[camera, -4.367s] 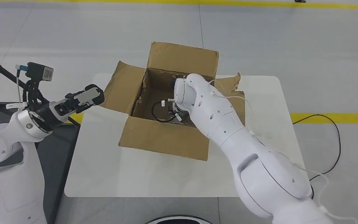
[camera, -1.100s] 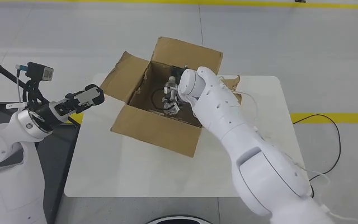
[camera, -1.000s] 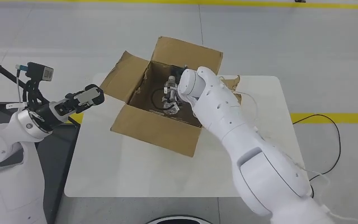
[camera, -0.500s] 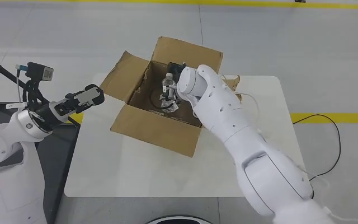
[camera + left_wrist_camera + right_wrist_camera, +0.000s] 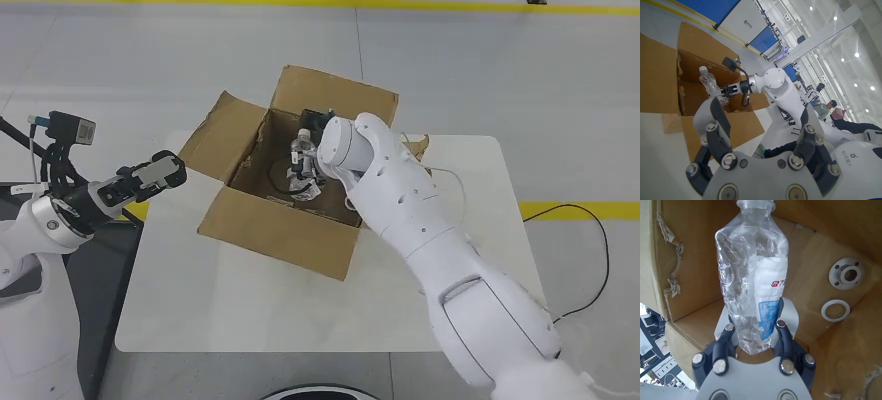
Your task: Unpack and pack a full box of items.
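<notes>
we grip the bottle (image 5: 299, 153) low in our clenched right gripper (image 5: 755, 321), upper centre of frame, so it can clear the box (image 5: 280, 235) walls.

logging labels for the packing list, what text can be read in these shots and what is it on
bottle, white part of the label: a red mark and large digits, cut off where the label curves away; not readable whole.
bottle, blue part of the label: fine print, too small to read.
wall panel behind the box: a brand mark, not quoted here.
box walls, flange, ring: no print.
</notes>
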{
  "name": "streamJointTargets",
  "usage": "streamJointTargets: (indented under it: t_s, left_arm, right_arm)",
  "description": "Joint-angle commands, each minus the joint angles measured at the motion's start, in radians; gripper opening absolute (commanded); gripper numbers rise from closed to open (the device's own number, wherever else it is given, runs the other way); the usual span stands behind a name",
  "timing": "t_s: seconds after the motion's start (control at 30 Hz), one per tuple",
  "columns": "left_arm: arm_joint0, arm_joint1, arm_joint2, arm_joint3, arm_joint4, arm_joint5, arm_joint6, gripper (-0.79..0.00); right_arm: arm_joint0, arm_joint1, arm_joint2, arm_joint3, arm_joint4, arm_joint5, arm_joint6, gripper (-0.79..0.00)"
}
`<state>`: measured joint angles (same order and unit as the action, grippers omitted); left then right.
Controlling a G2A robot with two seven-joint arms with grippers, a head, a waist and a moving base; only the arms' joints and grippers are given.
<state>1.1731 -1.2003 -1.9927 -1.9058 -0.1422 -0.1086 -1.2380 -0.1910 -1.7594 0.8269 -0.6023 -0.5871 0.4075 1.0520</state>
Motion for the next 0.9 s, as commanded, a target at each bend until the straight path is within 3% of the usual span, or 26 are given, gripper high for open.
streamJointTargets:
  t_s: [0.0,0.27,0.63,0.87]
  left_arm:
    - [0.000,0.000,0.000,0.000,0.000,0.000,0.000,0.000]
    - [0.000,0.000,0.000,0.000,0.000,0.000,0.000,0.000]
    - [0.000,0.000,0.000,0.000,0.000,0.000,0.000,0.000]
    - [0.000,0.000,0.000,0.000,0.000,0.000,0.000,0.000]
  right_arm:
    - [0.000,0.000,0.000,0.000,0.000,0.000,0.000,-0.785]
    - [-0.055,0.034,0.028,-0.147,-0.095,0.017,-0.065,-0.785]
    - [-0.342,0.138,0.161,-0.711,-0.338,0.082,0.001,-0.785]
    - [-0.503,0.175,0.208,-0.987,-0.502,0.079,0.040,-0.785]
